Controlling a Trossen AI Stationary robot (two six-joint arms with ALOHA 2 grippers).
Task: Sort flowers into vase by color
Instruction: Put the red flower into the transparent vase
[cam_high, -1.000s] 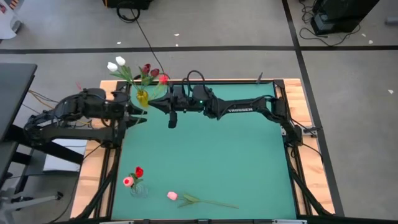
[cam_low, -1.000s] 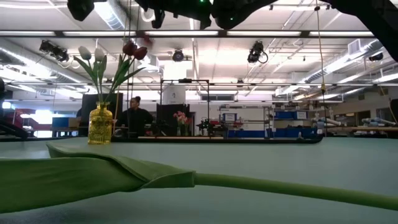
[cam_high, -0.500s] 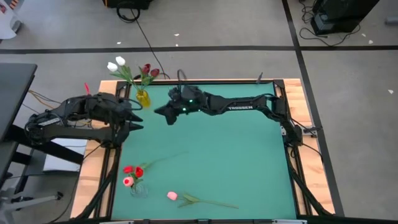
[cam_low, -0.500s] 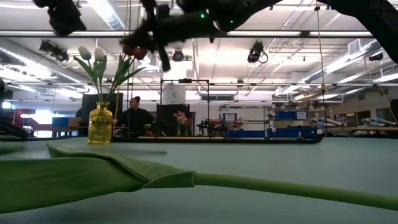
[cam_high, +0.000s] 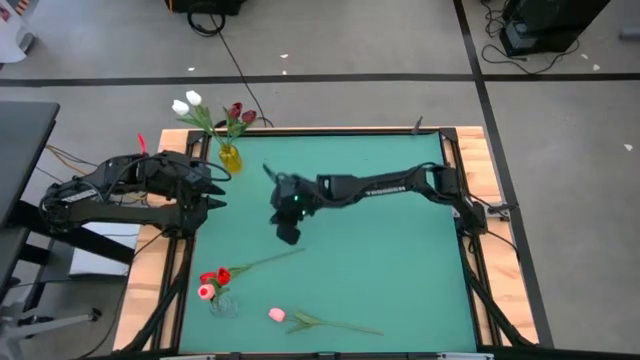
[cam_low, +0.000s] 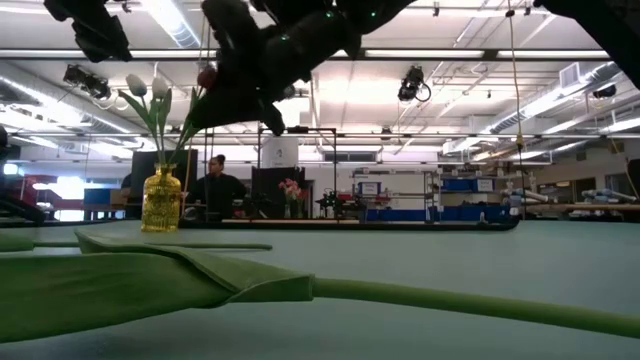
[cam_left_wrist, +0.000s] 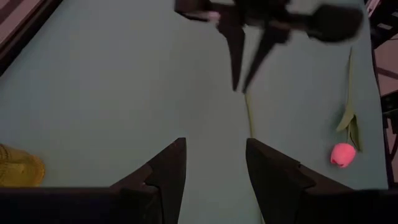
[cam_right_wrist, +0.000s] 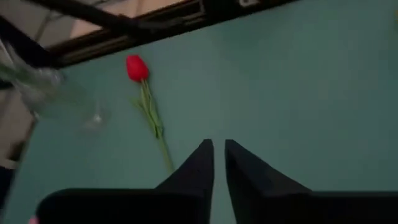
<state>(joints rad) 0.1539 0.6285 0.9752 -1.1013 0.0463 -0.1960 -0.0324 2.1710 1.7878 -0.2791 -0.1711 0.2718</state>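
High view: red tulip (cam_high: 222, 274) newly on mat (cam_high: 380, 240), right claw (cam_high: 287, 236) lower.

Robotics lab or workshop hall, ceiling strip lights (cam_low: 560, 75), storage shelving (cam_low: 400, 195), taped concrete floor (cam_high: 350, 50), green-topped desk (cam_high: 380, 250)

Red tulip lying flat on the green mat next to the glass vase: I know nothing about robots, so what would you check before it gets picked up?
1. Red tulip in a vase: not ok. It lies on the mat, its head beside the clear vase.
2. Right gripper free: ok. Its jaws stand slightly apart with nothing between them, near the stem's far end.
3. Stem reachable: ok. It lies uncovered on the mat.
4. Left gripper out of the way: ok. It is open and empty, by the yellow vase.
5. Pink tulip clear of the red one: ok. It lies apart, nearer the table's edge.
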